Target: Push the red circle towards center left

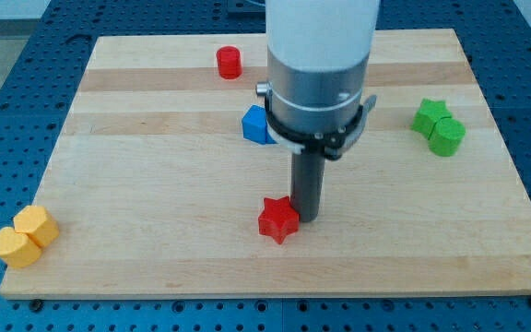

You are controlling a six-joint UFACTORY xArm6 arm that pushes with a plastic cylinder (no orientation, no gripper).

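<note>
The red circle [229, 63] is a short red cylinder near the view's top, left of centre, on the wooden board [155, 184]. My tip [305, 218] is at the lower middle of the board, touching the right side of a red star [277, 220]. The tip is far below and right of the red circle. A blue block [257, 125] sits between them, partly hidden behind the arm's body.
A green star [430, 114] and a green cylinder [447, 137] sit together at the view's right. A yellow hexagon [37, 224] and a yellow heart [15, 247] sit together at the bottom left corner.
</note>
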